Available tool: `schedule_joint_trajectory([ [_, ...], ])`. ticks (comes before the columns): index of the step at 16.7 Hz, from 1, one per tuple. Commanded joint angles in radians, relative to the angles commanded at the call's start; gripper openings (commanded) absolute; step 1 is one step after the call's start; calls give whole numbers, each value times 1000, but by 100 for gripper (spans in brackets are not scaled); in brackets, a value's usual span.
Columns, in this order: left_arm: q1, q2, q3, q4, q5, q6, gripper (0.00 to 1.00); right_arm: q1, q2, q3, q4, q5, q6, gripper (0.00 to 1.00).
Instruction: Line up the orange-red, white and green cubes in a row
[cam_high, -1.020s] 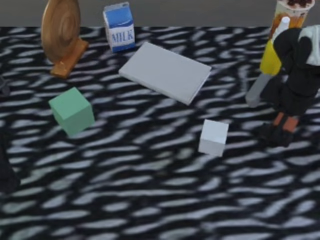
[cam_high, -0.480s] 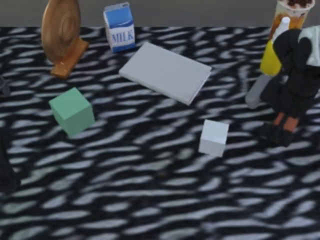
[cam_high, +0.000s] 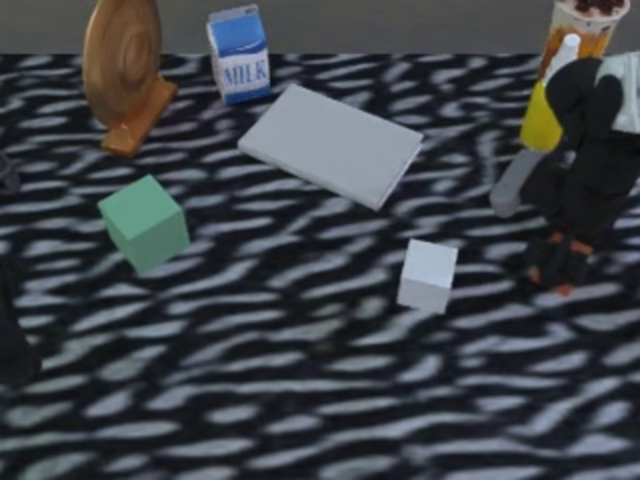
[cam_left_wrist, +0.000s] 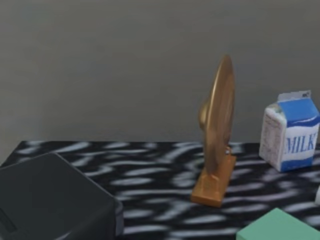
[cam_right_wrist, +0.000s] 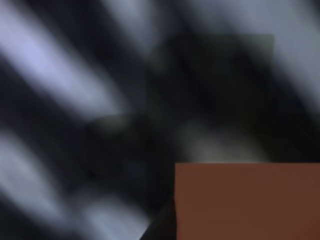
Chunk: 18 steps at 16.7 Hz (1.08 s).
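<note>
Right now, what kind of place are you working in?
Probably a rendered test tabletop rather than a real room: a zebra-striped table before a plain grey wall, with unrelated props such as a milk carton, a wooden disc on a stand and plain cubes.

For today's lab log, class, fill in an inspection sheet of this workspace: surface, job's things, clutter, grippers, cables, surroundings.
Surface: table with black-and-white streaked cover.
Job's things: green cube at left; white cube right of centre; orange-red cube at right, mostly hidden under the right gripper.
Clutter: milk carton, grey slab, wooden disc on a stand, yellow bottle, dessert cup.
Grippers: right gripper down over the orange-red cube, cube fills its wrist view's corner; left gripper not seen, arm parked at the left edge.
Cables: nothing seen.
Surroundings: plain grey wall.
</note>
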Motion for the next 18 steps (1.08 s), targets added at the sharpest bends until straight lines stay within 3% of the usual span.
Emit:
schedule_joint_trajectory([
  [6, 0, 0, 0, 0, 0, 0, 100, 0, 0, 0, 0, 0, 0, 0],
  [7, 0, 0, 0, 0, 0, 0, 100, 0, -38, 3, -28, -13, 15, 0],
  [18, 0, 0, 0, 0, 0, 0, 100, 9, -139, 133, -259, -14, 13, 0],
])
